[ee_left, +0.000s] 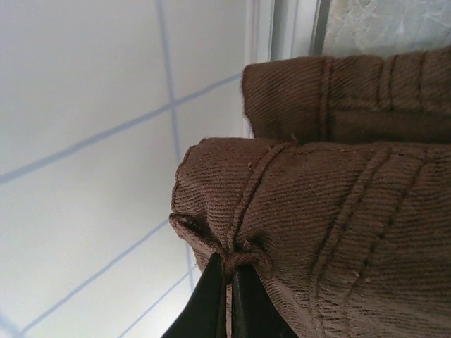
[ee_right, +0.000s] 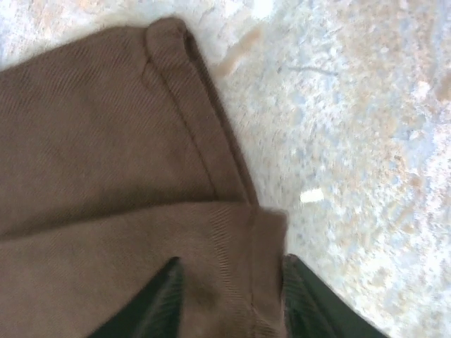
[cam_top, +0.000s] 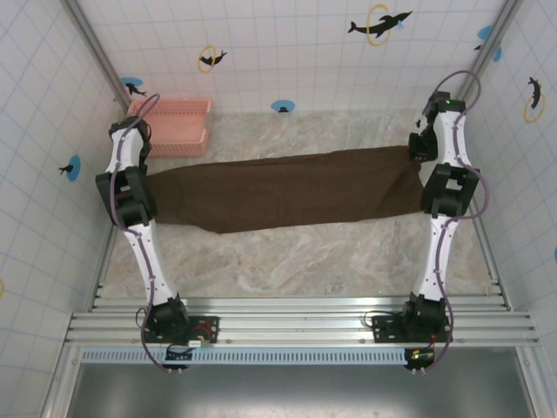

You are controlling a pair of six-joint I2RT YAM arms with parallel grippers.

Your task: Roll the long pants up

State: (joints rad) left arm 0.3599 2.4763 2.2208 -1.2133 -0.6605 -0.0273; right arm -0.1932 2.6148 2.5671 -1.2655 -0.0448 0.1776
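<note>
The long pants (cam_top: 287, 190) lie stretched flat across the marble table from left to right, dark brown and folded lengthwise. My left gripper (ee_left: 227, 282) is shut on a stitched edge of the pants (ee_left: 338, 211) at their left end, the fabric bunched between the black fingertips. At the right end my right gripper (ee_right: 232, 289) stands open. Its two dark fingers (ee_right: 158, 299) are spread to either side of a hemmed corner of the pants (ee_right: 106, 141), which rests on the table between them.
A pink mesh basket (cam_top: 174, 124) stands at the back left, just behind the left arm (cam_top: 130, 187). Tiled walls close in both sides and the back. Bare marble table (cam_top: 296, 261) stretches in front of the pants, and the right arm (cam_top: 446, 187) stands at the right wall.
</note>
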